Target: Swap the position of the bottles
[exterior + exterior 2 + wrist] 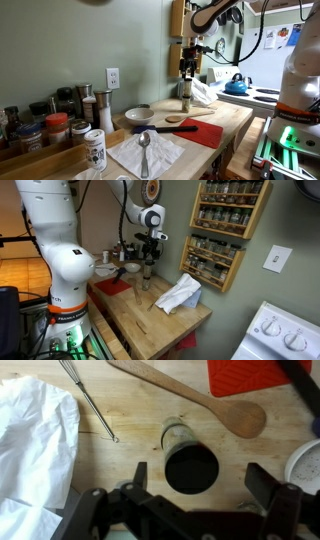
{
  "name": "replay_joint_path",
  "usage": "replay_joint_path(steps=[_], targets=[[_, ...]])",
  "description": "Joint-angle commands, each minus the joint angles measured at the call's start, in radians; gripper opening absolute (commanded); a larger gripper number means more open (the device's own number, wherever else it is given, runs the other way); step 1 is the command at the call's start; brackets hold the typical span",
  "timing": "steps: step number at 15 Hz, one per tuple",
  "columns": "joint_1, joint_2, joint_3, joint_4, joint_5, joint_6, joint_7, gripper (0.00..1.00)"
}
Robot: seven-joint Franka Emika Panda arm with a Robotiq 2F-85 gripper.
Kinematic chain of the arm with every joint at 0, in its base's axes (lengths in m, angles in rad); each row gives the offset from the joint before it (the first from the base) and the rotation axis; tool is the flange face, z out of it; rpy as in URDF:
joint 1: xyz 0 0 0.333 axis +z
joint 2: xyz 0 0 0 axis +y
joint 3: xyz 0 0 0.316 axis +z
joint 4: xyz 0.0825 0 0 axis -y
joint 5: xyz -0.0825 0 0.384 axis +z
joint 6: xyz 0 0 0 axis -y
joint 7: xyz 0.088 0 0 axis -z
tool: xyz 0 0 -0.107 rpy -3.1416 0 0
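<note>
Two small spice jars with dark lids stand one on top of the other on the wooden counter, and they show in both exterior views. My gripper hangs straight above them, open, with its fingertips about level with the upper jar's top. In the wrist view I look down on the upper jar's dark round top. It sits between the two spread fingers of the gripper, which do not touch it. A slim bottle seems to stand by the wall next to the white bowl.
A wooden spoon and a red mat lie just in front of the stacked jars. A crumpled white cloth and a wire whisk lie to one side. Spice jars and a labelled shaker stand near the front.
</note>
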Motion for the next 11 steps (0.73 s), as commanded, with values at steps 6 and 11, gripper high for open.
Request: replay_joint_path(steps=[6,11], targets=[[0.016,-0.233,-0.005,0.082,0.001,-0.305,-0.124,1.0],[0.009,-0.247,0.002,0.102,-0.004,-0.316,-0.12,1.0]])
